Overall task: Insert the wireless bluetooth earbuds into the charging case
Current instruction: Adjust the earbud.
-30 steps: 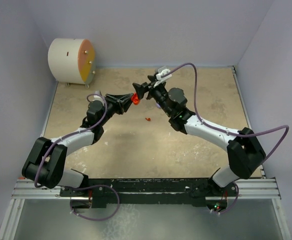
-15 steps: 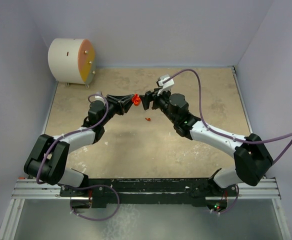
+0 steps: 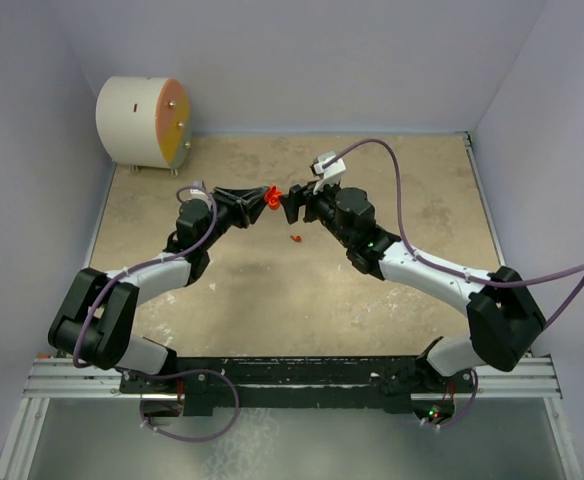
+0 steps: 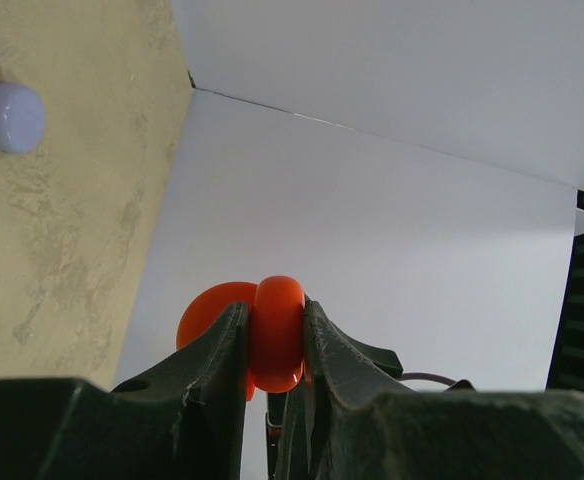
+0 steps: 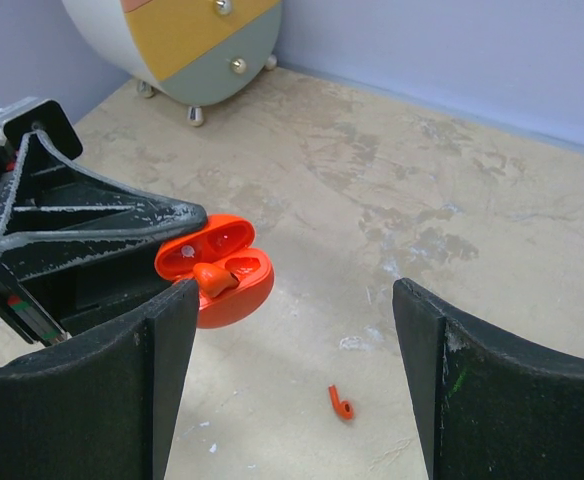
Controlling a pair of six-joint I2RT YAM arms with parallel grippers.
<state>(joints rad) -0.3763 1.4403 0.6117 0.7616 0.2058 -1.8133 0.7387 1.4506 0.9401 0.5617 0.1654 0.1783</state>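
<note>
My left gripper (image 3: 262, 200) is shut on the open red charging case (image 3: 272, 197) and holds it above the table. In the left wrist view the case (image 4: 277, 335) is pinched between the two fingers. In the right wrist view the case (image 5: 222, 275) has its lid open, and one red earbud (image 5: 209, 277) sits in it, sticking up from a slot. A second red earbud (image 5: 340, 402) lies loose on the table, also seen from the top (image 3: 295, 238). My right gripper (image 5: 297, 385) is open and empty, just right of the case (image 3: 294, 203). No lavender earbuds show.
A lavender round case (image 4: 12, 117) lies on the table, seen only in the left wrist view. A round white cabinet with an orange and green front (image 3: 142, 122) stands at the back left. Walls close the table (image 3: 272, 290) on three sides.
My right gripper has come down and nearer to the red case. My left gripper has shifted slightly with the case still in it.
</note>
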